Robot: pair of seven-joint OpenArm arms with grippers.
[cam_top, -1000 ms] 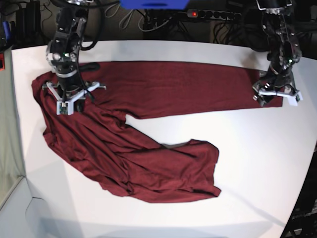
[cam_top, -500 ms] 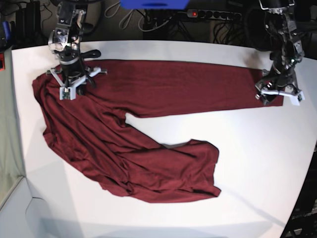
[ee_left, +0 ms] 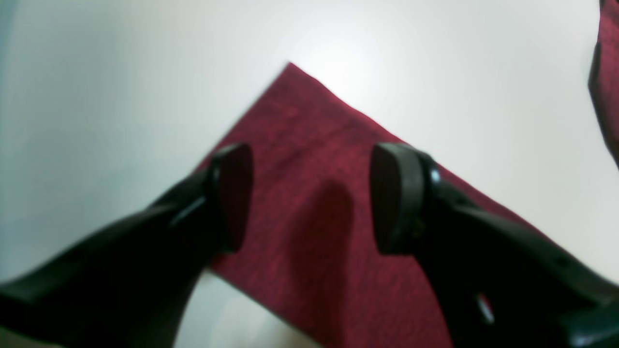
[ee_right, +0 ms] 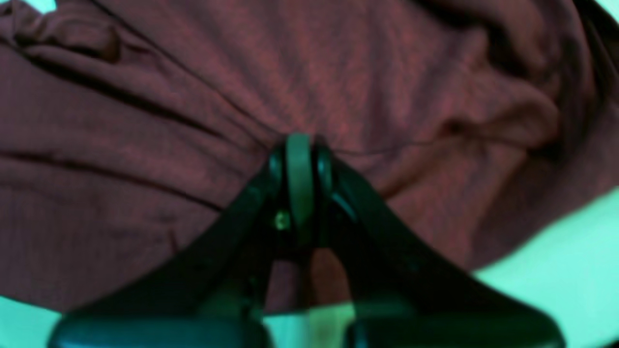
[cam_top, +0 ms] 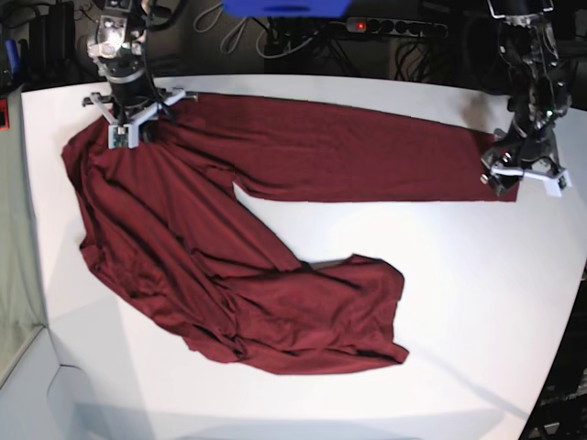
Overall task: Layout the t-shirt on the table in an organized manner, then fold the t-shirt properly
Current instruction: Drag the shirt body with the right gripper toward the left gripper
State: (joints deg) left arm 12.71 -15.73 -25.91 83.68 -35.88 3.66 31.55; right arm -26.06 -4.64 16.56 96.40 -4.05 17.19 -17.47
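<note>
A maroon t-shirt (cam_top: 229, 238) lies spread across the white table (cam_top: 459, 302) in front of me. One long flat band of it runs along the far side of the table, and a wider, wrinkled mass of cloth trails from the far corner on the left of the base view towards the table's middle, ending in a bunched, rounded lobe.

My right gripper (ee_right: 300, 145) is at that far corner of the cloth, beside the table's back edge. Its two fingers are pressed together with a pinch of the maroon fabric caught between their tips. In the right wrist view, creases fan out across the fabric from that pinched spot, and a strip of bare table shows at the lower corners.

My left gripper (ee_left: 312, 198) is at the other end of the long band, over the squared corner of the fabric. Its fingers (ee_left: 396, 193) stand apart with the flat red cloth showing between them. Neither pad is gripping the fabric. I cannot tell whether the tips touch it. The corner of the cloth points away from the gripper, with white table around it on both sides.
</note>
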